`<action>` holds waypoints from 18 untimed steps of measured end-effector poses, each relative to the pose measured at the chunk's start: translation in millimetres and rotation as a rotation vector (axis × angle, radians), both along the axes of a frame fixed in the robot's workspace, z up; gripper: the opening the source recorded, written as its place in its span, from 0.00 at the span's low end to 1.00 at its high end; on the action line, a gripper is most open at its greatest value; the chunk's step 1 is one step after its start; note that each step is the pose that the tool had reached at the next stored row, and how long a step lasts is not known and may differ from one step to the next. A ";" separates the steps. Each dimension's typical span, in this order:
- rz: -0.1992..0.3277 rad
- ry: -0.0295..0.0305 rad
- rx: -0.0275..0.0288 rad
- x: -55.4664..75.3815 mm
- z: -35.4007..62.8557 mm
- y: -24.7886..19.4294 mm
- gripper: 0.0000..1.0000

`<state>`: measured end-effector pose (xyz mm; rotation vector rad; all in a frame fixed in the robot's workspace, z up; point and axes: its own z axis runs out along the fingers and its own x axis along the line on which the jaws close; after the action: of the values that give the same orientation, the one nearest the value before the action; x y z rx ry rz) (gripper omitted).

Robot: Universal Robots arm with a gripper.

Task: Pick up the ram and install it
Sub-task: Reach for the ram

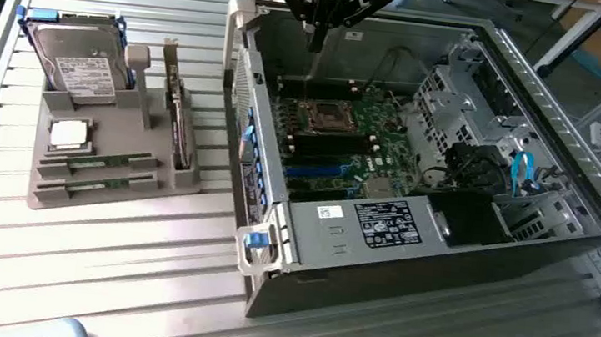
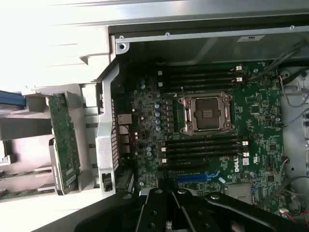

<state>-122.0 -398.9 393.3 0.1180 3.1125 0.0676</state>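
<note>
Ram: the ram (image 1: 96, 165) stands on its long edge in a slot of the grey holder (image 1: 125, 140) on the counter (image 1: 100, 265), and a second stick (image 1: 90, 188) sits in the slot just beside it.
Holder's place: on the exterior view's left of the open computer case (image 1: 306, 229), close alongside it.
Ram against hand: well apart! The hand (image 1: 315, 44) is up over the far end of the case, while the ram is outside the case, down on the holder.
Hand: closed, fingers pressed together, nothing between them.
Pose: the hand points down into the case and hangs above the motherboard (image 1: 360, 133), clear of it.
Wrist view: the hand's dark body (image 2: 169, 208) looks over the processor socket (image 2: 205, 113) and the black memory slots (image 2: 203, 145).
</note>
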 end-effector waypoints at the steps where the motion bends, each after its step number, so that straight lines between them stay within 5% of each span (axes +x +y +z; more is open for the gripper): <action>1: 0.000 0.0000 0.0000 0.0 0.0 0.0 0.11; 18: 0.000 0.0000 -0.0001 -8.8 0.0 0.0 0.11</action>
<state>-130.8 -398.9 393.3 0.1179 3.1125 0.0676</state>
